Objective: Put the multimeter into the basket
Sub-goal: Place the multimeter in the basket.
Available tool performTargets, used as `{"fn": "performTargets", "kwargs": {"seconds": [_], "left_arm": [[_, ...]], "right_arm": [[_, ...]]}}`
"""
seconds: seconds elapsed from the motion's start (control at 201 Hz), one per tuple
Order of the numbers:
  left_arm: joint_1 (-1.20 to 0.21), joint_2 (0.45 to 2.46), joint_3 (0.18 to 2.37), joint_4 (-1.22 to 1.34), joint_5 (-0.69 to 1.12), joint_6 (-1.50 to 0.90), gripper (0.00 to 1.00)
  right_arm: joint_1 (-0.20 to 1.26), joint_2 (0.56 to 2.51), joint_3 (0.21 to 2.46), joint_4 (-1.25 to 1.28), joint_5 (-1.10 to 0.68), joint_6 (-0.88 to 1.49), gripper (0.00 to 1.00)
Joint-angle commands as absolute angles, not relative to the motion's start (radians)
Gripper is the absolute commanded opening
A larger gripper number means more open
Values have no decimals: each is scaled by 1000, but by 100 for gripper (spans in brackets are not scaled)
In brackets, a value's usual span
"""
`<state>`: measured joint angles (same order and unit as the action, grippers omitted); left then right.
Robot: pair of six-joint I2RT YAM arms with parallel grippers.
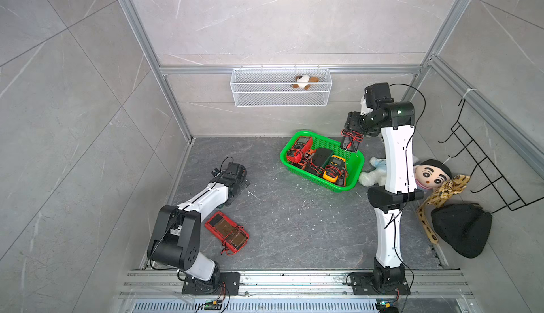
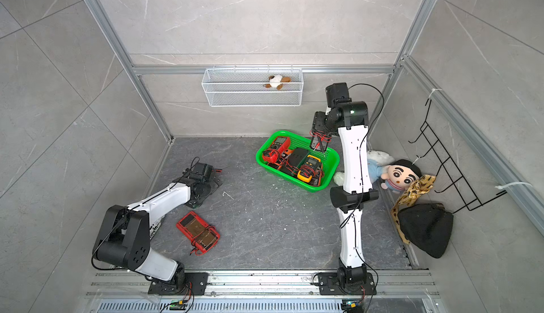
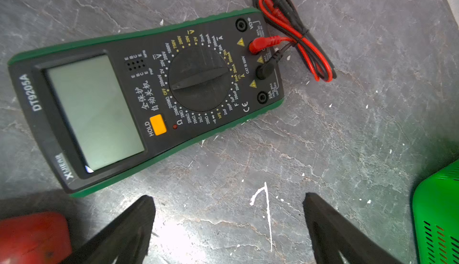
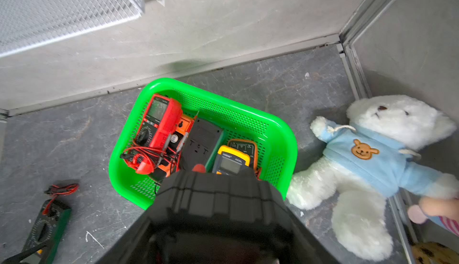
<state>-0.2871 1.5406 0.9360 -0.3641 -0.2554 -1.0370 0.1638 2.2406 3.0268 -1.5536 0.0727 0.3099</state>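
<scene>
Grey table, green basket.
Right end effector pinches black multimeter above it; left end effector spread.

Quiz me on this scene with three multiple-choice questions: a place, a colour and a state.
1. The green-cased multimeter lies: A on a shelf; B on the floor; C in a drawer.
2. The teddy's shirt is: A red; B yellow; C light blue.
3. The right gripper is: A holding a black multimeter above the basket; B open and empty; C resting on the floor.
Answers: B, it lies flat on the dark stone; C, pale blue with a bear badge; A, the meter hangs over the green rim.
</scene>
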Motion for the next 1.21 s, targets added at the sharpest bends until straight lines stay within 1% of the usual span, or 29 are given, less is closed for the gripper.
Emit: {"fn": "performTargets", "kwargs": {"seconds": [0.0,0.114,0.244,0.383,0.557,0.692,0.836,0.97,1.114,1.209], "left_arm": [[-284,1543,984,-365,-254,-1032,98],[-285,1543,994,-350,-253,-1049,98],[-291,1550,1000,-328,-257,-1061,98],[-297,1560,1002,-324,-276,-1069,98],[-298,1557,988,-321,-298,-1074,98],[-299,1555,976,-316,-304,-1076,98],[-298,1574,974,-307,-297,-1064,98],[-299,1584,973,-294,-293,-1054,98],[-299,1592,979,-286,-284,-1035,98],[-298,1597,979,-283,-280,-1034,98]], "right_arm": [[158,2153,2944,-1378,27,300,0],[158,2158,2939,-1346,9,305,0],[157,2211,3008,-1432,-4,293,0],[156,2171,2905,-1481,47,281,0],[156,2038,2698,-1488,143,277,0],[155,1920,2495,-1477,170,278,0],[148,1772,2201,-1366,145,309,0],[131,1678,1968,-1232,101,343,0],[104,1642,1812,-1104,51,384,0],[95,1650,1752,-1024,28,407,0]]}}
